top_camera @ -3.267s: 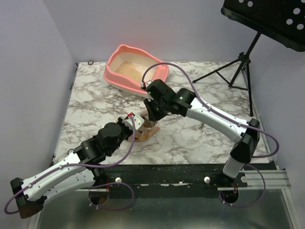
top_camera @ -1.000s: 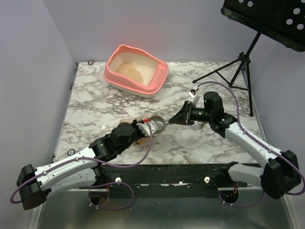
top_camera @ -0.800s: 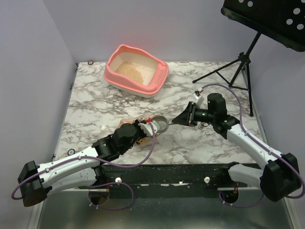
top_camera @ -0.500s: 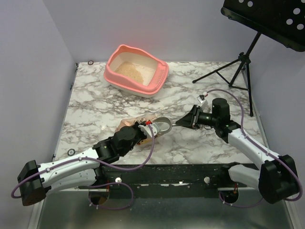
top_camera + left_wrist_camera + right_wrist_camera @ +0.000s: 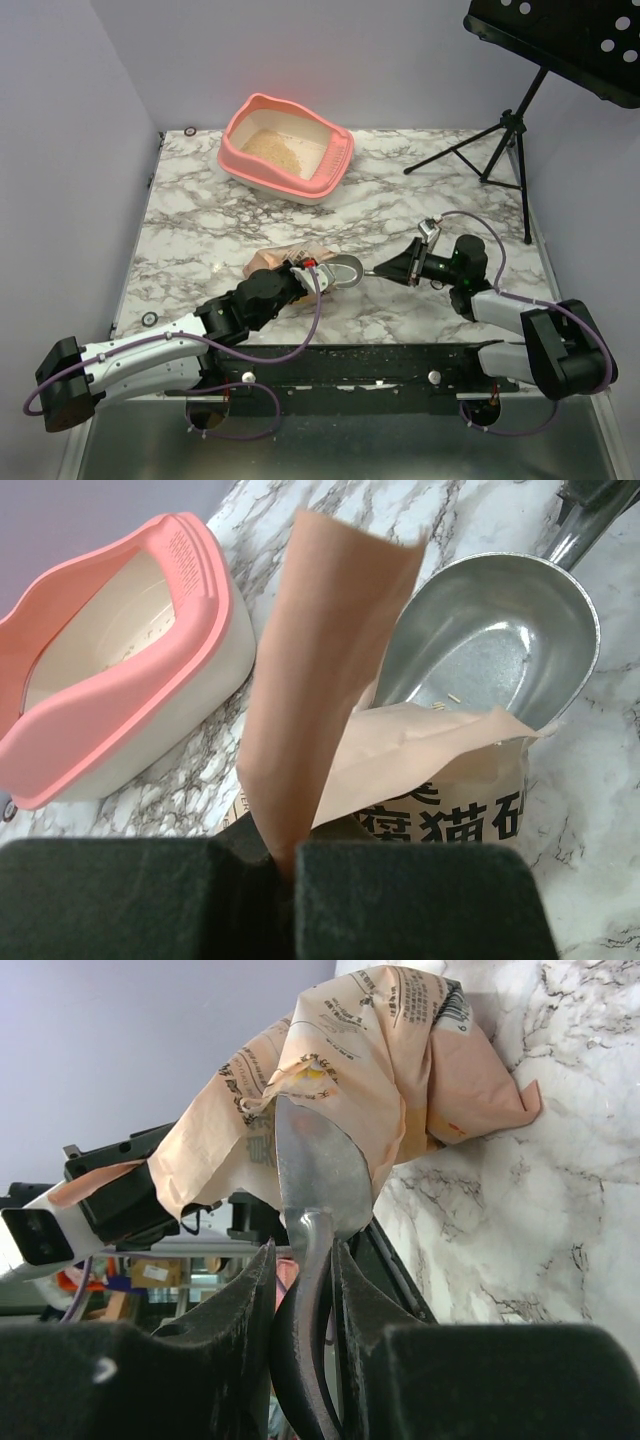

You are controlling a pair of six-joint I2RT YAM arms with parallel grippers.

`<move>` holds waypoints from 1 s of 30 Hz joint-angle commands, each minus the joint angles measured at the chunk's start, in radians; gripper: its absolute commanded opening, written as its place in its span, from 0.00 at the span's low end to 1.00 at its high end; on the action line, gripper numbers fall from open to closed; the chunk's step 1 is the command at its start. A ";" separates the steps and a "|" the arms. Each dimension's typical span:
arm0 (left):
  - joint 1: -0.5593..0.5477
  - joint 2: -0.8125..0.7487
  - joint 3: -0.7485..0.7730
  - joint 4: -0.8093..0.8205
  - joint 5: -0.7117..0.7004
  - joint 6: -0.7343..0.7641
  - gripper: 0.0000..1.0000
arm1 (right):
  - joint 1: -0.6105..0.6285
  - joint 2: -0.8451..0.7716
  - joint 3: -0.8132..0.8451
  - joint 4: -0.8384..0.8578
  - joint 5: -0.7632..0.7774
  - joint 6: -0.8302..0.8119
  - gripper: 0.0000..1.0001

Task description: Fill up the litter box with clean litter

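The salmon-pink litter box [image 5: 330,160] sits at the back left of the table, with a thin layer of beige clean litter [image 5: 275,148] inside; it also shows in the left wrist view [image 5: 205,610]. My left gripper [image 5: 285,865] is shut on the top flap of a tan paper litter bag [image 5: 320,690] that lies at the table's front centre [image 5: 278,259]. My right gripper [image 5: 302,1290] is shut on the handle of a metal scoop [image 5: 315,1175]. The scoop's empty bowl [image 5: 490,645] rests at the bag's open mouth [image 5: 343,270].
A black music stand [image 5: 560,40] on a tripod [image 5: 480,150] stands at the back right. The marble table [image 5: 200,220] ends in a black rail at the near edge. A purple wall closes the left side.
The right arm has swung back from over the bag, lowered and brought the empty scoop to the bag's mouth. The left gripper has kept hold of the bag and tipped it toward the scoop.
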 commanded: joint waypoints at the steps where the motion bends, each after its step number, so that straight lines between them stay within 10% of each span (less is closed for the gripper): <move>1: -0.003 -0.027 -0.001 0.098 0.022 -0.008 0.00 | -0.046 0.068 -0.079 0.311 -0.097 0.111 0.00; 19: -0.004 -0.076 -0.003 0.130 -0.180 0.016 0.00 | -0.129 -0.104 -0.125 0.284 -0.137 0.155 0.01; 30: -0.001 -0.144 0.013 0.106 -0.217 -0.002 0.00 | -0.131 -0.329 0.041 -0.320 -0.018 0.026 0.01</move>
